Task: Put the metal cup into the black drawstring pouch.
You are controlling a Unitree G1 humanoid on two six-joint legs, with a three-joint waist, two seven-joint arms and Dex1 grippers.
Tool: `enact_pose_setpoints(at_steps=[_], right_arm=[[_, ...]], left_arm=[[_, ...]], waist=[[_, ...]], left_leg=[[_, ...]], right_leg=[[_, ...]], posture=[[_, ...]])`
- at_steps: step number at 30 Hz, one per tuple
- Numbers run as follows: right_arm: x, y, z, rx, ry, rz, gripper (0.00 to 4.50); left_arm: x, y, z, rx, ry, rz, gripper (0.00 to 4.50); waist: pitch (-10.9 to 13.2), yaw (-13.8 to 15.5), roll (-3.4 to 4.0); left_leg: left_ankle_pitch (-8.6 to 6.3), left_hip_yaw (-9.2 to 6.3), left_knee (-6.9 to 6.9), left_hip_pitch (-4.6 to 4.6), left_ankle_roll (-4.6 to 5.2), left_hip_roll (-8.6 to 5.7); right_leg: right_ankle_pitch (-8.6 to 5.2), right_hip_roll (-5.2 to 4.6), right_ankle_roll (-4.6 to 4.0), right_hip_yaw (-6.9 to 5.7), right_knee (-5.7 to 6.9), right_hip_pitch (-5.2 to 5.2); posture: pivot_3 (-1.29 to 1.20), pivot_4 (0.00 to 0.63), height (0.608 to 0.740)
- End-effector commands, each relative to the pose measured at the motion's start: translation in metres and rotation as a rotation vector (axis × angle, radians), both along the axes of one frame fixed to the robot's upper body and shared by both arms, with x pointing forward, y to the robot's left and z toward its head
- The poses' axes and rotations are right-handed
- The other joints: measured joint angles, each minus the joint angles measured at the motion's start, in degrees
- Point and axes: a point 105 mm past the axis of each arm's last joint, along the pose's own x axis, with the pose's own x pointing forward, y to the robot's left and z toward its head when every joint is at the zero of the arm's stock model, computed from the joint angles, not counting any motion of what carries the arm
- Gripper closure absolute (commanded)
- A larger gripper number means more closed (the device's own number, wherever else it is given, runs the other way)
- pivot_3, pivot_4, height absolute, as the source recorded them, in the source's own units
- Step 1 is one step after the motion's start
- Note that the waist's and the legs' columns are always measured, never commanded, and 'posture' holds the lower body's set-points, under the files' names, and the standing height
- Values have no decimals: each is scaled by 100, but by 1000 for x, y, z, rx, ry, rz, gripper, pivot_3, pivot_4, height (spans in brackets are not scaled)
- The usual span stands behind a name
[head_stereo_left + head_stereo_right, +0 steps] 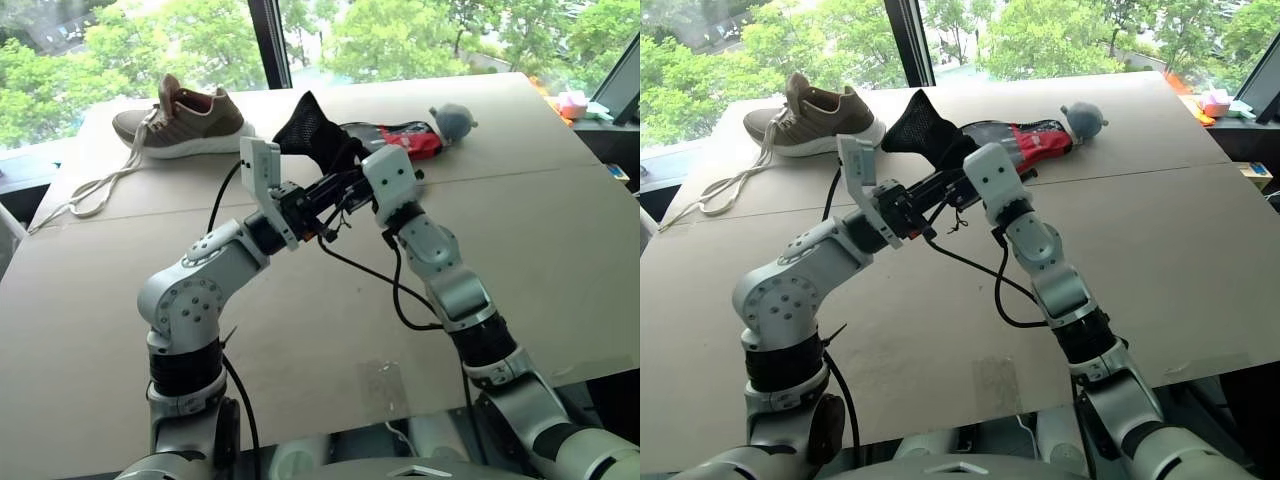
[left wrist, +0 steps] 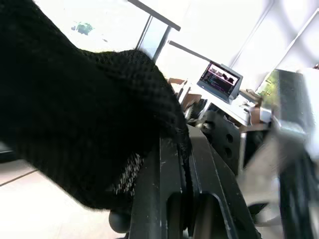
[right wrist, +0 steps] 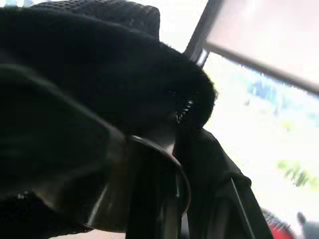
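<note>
Both arms meet above the middle of the surface [image 1: 560,230], the pouch [image 1: 312,132] lifted between them. The left pincer [image 2: 187,164] is clamped on the pouch's mesh edge, fingers pressed together with fabric between them. The right pincer [image 3: 172,164] is closed too, pinching the pouch's rim, and the cup [image 3: 134,184] sits right at its fingers, its curved rim up against the black fabric. Shoe [image 1: 180,120] at ten o'clock, laces trailing; the red-and-grey case [image 1: 415,135] at one o'clock behind the pouch.
</note>
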Motion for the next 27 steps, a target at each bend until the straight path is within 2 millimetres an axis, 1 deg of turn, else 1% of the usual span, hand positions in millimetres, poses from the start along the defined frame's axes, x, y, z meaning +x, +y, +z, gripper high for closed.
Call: enact_pose_setpoints(at_steps=[1,2,4,5,6,7,8,9,10,12,14,16,18,19,21,22,23,24,25,26,27], right_arm=[[5,-10,-4,393,325,93,4414],[3,-6,-6,487,402,146,4414],[-2,-2,-5,605,493,216,4414],[-3,-1,-5,629,513,228,4414],[-2,-4,-5,596,500,209,4414],[0,-8,-5,524,459,165,4414],[4,-14,0,244,271,51,4414],[4,-16,6,-19,78,-26,4414],[1,-14,8,-225,-82,-69,4414],[-7,-7,7,-523,-323,-89,4414],[-11,-3,3,-691,-461,-93,4414],[-11,-7,1,-716,-481,-106,4414],[-10,-9,0,-669,-447,-105,4414],[-9,-9,0,-523,-339,-82,4414],[-4,-10,-3,-109,-27,-25,4414],[-3,-8,-5,44,91,12,4414],[-3,-8,-6,81,129,27,4414],[-2,-9,-4,19,89,12,4414],[-2,-10,-2,-98,11,-18,4414],[-4,-8,5,-340,-178,-63,4414],[-10,-2,8,-567,-373,-74,4414]], left_arm=[[-15,-14,6,-1,-40,-102,4500],[-15,-14,5,2,-39,-102,4500],[-15,-13,4,6,-38,-100,4500],[-14,-12,4,6,-38,-99,4500],[-14,-11,4,7,-38,-97,4500],[-14,-11,4,8,-39,-95,4500],[-12,-10,5,6,-39,-88,4500],[-11,-9,6,3,-39,-81,4500],[-10,-9,7,-5,-37,-75,4500],[-8,-9,10,-21,-37,-75,4500],[-8,-9,12,-30,-38,-75,4500],[-7,-10,13,-46,-34,-73,4500],[-6,-10,14,-49,-33,-73,4500],[-5,-9,14,-51,-31,-69,4500],[-4,-9,14,-54,-29,-65,4500],[-3,-10,14,-55,-29,-66,4500],[-4,-12,14,-57,-30,-73,4500],[-4,-14,15,-60,-31,-81,4500],[-5,-16,15,-63,-31,-87,4500],[-5,-17,16,-67,-32,-93,4500],[-6,-19,17,-70,-35,-98,4500]], waist=[[0,23,1],[1,45,1],[1,47,2],[1,32,3],[1,22,3],[2,11,3],[2,-7,4],[3,-22,6],[7,-29,12],[8,-38,12],[5,-59,7],[1,-63,0],[0,-70,-1],[-2,-71,-5],[-2,-74,-8],[-2,-76,-8],[-2,-75,-8],[-1,-71,-7],[-1,-58,-6],[0,-24,-5],[3,4,-2]], left_leg=[[-1,0,1,1,1,-2],[-1,-2,3,1,2,-6],[-2,-17,4,0,4,-14],[-3,-16,4,0,5,-17],[-3,-14,3,0,5,-18],[-3,-14,0,2,5,-17],[-3,-14,-2,2,5,-16],[-2,-9,-5,4,5,-14],[-2,2,-6,3,4,-18],[-1,15,-5,2,4,-26],[-1,16,-1,2,3,-24],[0,15,-2,2,1,-19],[2,15,-2,2,-2,-12],[2,16,-1,2,-3,-11],[2,13,-1,2,-2,-6],[2,10,-1,1,-3,1],[2,8,-1,-1,-3,5],[2,7,0,-2,-3,5],[2,7,1,-2,-2,1],[1,9,4,-2,0,-8],[0,8,6,-3,2,-20]], right_leg=[[0,-1,0,0,0,1],[0,-4,0,-3,-1,5],[0,-10,0,-16,-12,16],[0,-11,1,-18,-12,16],[0,-10,1,-18,-12,15],[0,-9,1,-19,-12,15],[0,-6,0,-21,-12,13],[-1,0,0,-22,-9,9],[-1,3,0,-17,-3,-3],[-2,1,3,-9,4,-9],[-2,1,4,-7,4,-9],[-2,1,4,-7,4,-9],[-2,1,3,-7,4,-8],[-2,0,3,-4,4,-8],[-1,2,2,3,3,-6],[-1,4,1,8,4,-6],[0,3,0,8,5,-7],[0,1,-1,8,4,-7],[1,1,-1,8,5,-6],[1,-2,0,3,5,-6],[1,-8,1,-9,3,-5]], posture=[[0,150,740],[0,150,740],[0,150,740],[0,150,740],[0,150,740],[0,150,740],[0,150,740],[0,150,740],[0,150,740],[0,150,740],[0,150,740],[0,150,740],[0,150,740],[0,150,740],[0,150,740],[0,150,740],[0,150,740],[0,150,740],[0,150,740],[0,150,740],[0,150,740]])
